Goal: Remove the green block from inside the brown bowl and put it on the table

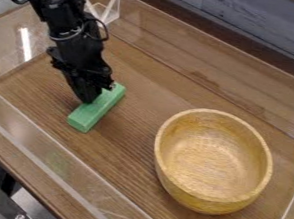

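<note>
The green block (98, 109) lies flat on the table (181, 80), left of the brown bowl (217, 116). The bowl is empty and stands at the right, well apart from the block. My gripper (90, 92) points steeply down over the block's far end. Its black fingers are drawn together with nothing between them, right at the block's upper edge. I cannot tell whether the tips touch the block.
Clear acrylic walls (49, 160) ring the tabletop, with one running close along the front left of the block. The black arm (54, 15) rises toward the upper left corner.
</note>
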You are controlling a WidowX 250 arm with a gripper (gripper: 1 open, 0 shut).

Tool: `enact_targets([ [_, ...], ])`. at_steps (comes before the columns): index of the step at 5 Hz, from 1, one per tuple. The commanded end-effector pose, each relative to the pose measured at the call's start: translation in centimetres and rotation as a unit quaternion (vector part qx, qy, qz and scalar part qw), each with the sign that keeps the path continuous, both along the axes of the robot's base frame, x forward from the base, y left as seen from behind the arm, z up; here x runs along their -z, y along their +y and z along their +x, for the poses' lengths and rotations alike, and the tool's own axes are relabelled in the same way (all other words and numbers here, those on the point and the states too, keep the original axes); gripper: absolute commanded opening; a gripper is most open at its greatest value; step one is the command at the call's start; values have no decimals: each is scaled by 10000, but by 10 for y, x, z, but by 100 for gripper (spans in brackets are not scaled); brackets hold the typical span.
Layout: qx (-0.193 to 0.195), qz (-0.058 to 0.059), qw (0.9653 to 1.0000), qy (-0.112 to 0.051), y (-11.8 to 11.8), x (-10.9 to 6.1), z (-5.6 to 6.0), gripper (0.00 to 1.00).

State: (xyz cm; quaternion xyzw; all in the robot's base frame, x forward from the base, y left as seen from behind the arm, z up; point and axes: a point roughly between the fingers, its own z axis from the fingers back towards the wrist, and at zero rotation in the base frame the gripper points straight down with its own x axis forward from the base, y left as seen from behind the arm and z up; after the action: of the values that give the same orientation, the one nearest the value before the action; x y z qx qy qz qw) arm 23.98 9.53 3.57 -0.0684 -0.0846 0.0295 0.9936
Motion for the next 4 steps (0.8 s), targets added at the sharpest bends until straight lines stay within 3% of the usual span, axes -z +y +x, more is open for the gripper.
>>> enact_targets([
  [1, 35, 99, 9998, -149, 3, -13, 11, 100],
  [2, 28, 75, 9999, -111, 1, -13, 14, 100],
  [3, 6, 54, 10000, -74, 1, -12, 15, 0],
  [4, -21, 34, 10000, -39, 1, -11, 15, 0],
])
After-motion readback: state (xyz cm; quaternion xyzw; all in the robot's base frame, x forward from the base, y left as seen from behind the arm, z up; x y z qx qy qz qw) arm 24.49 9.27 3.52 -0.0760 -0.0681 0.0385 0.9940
